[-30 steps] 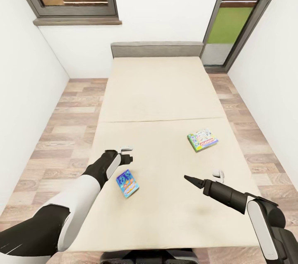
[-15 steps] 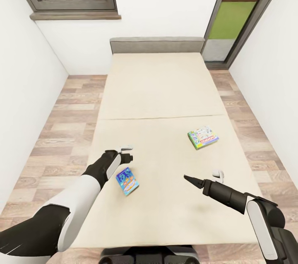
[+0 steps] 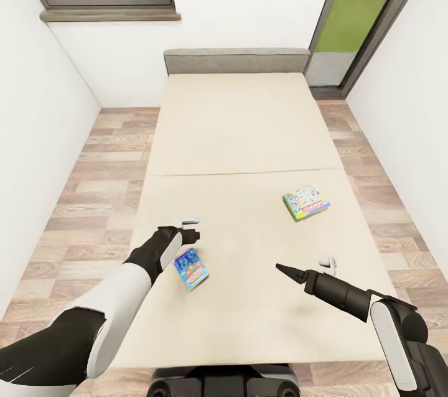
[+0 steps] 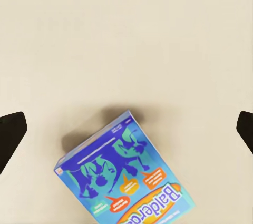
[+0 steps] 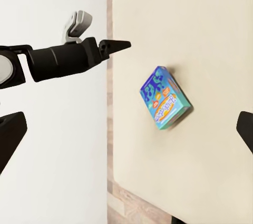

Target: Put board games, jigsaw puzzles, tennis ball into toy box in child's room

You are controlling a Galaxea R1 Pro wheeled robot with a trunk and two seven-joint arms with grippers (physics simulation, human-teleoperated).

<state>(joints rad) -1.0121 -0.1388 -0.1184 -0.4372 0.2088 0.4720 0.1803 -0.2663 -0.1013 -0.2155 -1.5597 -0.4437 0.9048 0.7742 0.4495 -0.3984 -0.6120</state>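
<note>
Cream-coloured bed (image 3: 242, 135) carries 2 flat board game boxes in the head view: a blue one (image 3: 191, 269) just beside the left gripper (image 3: 190, 232), a green-and-white one (image 3: 305, 202) farther off. The right gripper (image 3: 287, 270) hovers empty nearer than the green-and-white one, well to the right of the blue one. Left wrist view: fingers spread wide, empty, above the blue box (image 4: 124, 179). Right wrist view: fingers spread wide too, the blue box (image 5: 164, 98) lying apart.

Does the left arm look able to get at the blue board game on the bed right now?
Probably yes. The left pincer hovers open just beside the blue board game, which lies flat on the bed with nothing between them.
</note>
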